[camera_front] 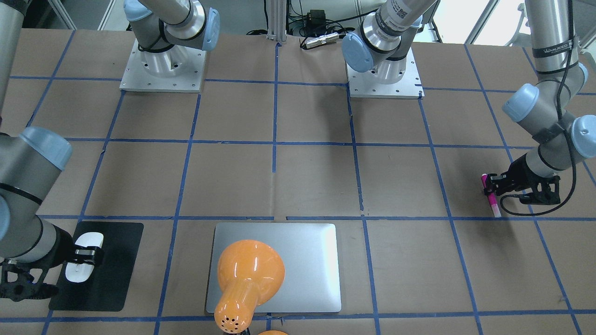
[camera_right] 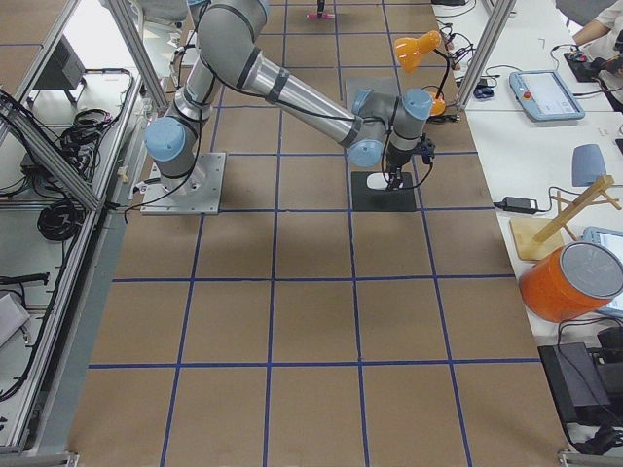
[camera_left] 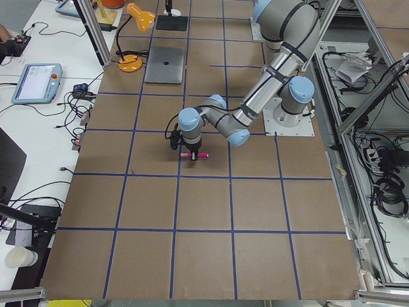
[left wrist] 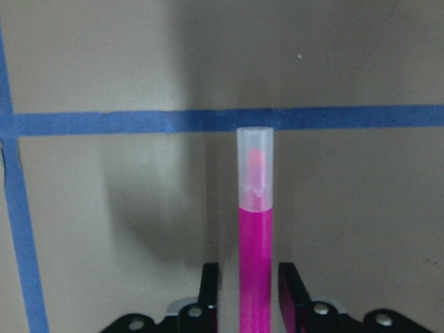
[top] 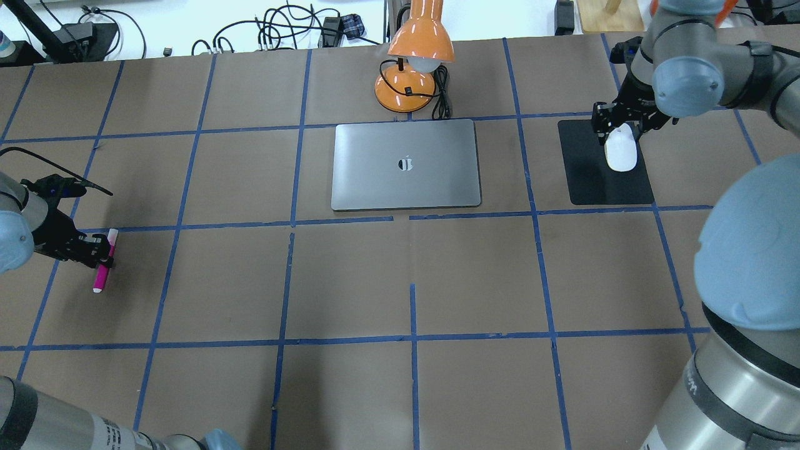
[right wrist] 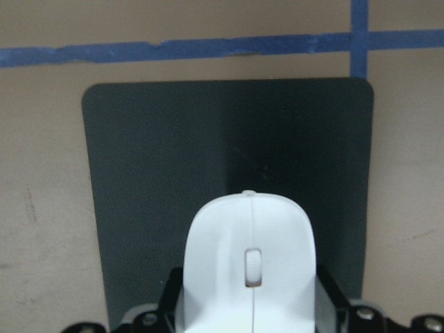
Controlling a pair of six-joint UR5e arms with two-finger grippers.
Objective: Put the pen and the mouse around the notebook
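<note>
Slim magenta-pink pen (top: 101, 276) lies along 12–6 overhead, pale cap toward 12; left gripper (top: 105, 253) straddles it, slim gaps showing; right gripper (top: 620, 131) clamps glossy white oval mouse (top: 622, 156), also lengthwise 12–6.

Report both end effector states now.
Left end effector: straddles slim magenta-pink pen, grip cannot be told.
Right end effector: closed on glossy white oval mouse.

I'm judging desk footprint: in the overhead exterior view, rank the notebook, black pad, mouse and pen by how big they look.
1. notebook, clearly the largest
2. black pad
3. mouse
4. pen: it looks longer than the mouse but far slimmer, so it covers the least area
</note>
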